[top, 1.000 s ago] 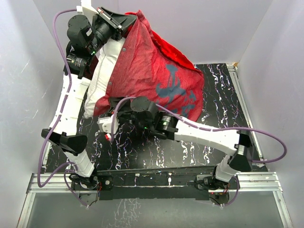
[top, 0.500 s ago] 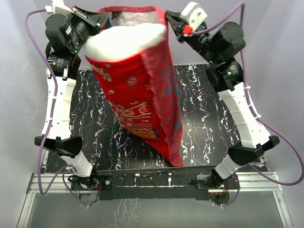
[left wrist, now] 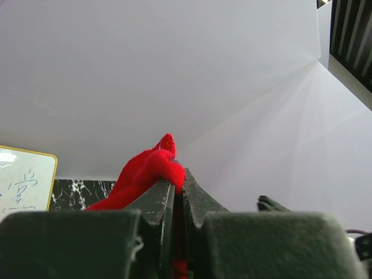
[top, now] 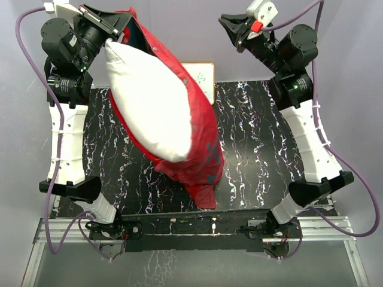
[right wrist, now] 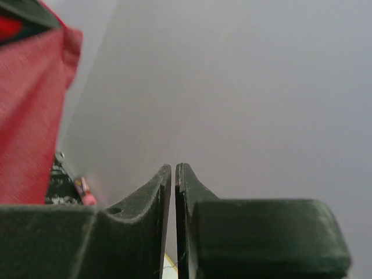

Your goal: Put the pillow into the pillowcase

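The left gripper (top: 122, 27) is raised high at the back left, its jaws pinched tight on a bunched red edge of the pillowcase (top: 200, 155), which hangs down to the black marbled bench (top: 257, 137). The white pillow (top: 152, 101) hangs with it, mostly bare on the near side, red cloth behind and below it. The right gripper (top: 232, 25) is up at the back right, well apart from the cloth, its jaws closed together on nothing.

Right fingers (right wrist: 152, 200) released pillowcase (top: 200, 161); pillow (top: 152, 101) apparently slipping out.
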{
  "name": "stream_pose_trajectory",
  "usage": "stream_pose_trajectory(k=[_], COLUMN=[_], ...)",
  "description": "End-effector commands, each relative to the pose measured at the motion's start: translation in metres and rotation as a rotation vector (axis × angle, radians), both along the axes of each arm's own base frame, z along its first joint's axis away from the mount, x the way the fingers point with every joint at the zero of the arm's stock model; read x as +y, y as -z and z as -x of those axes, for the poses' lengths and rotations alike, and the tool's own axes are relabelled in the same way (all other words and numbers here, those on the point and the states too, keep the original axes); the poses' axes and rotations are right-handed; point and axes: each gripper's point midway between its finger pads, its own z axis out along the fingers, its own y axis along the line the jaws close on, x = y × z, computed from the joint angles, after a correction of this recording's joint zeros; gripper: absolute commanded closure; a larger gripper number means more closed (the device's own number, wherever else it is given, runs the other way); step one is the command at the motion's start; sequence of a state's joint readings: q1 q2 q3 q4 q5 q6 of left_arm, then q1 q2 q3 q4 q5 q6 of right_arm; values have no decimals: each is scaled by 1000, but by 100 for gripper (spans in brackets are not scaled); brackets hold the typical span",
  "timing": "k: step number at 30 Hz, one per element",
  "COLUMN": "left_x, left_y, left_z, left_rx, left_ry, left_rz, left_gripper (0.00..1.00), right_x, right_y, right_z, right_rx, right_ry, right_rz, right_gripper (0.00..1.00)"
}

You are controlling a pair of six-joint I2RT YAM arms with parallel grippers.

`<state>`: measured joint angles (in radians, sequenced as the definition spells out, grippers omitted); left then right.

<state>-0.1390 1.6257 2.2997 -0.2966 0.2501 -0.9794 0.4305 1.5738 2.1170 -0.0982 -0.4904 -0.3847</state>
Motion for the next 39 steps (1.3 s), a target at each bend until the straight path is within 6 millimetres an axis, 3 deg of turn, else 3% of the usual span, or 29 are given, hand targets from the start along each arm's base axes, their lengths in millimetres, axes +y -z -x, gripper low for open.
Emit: stream_pose_trajectory(k=[1,7,9,11,14,19,22,24,26,27,28,30,31,35,39], left_x=[4,-7,-14,-21,-27,-37,-47,-53,-57,-57,-57,-54,-52,-37,-17], left_y=[-32,-6,-2,1,4,7,7,6,4,2,1,-3,-3,-2,16], left_z=[12,-24,-33,-40,-45,-45,-43,-41,-37,-34,-31,-25,-22,-10,-4], left_rx=[-106,-41,-31,-27,-25,-24,-28,-29,-33,-38,-40,-56,-61,-74,-39], left_ry=[7,48,75,95,113,137,155,167,179,182,182,167,155,92,-12], left_rz=[42,73,82,79,80,78,81,83,83,81,76,50,36,-19,-125], left_gripper=[100,100,100,100,100,100,100,100,100,100,100,100,100,97,57], right_x=[1,19,35,58,90,138,171,180,178,175,170,157,148,101,51], right_y=[-9,17,38,62,102,130,143,150,153,154,154,155,152,137,121], right_z=[57,157,174,169,162,165,147,124,104,98,95,88,85,69,54], right_rx=[-56,27,135,208,262,220,196,197,192,179,164,157,155,171,199], right_ry=[-202,-662,-790,-743,-667,-583,-421,-302,-194,-161,-136,-103,-89,-52,-2], right_rz=[60,172,209,210,266,314,321,316,303,307,309,309,304,241,143], right_gripper=[80,28,12,3,1,1,1,0,8,20,36,82,91,92,92])
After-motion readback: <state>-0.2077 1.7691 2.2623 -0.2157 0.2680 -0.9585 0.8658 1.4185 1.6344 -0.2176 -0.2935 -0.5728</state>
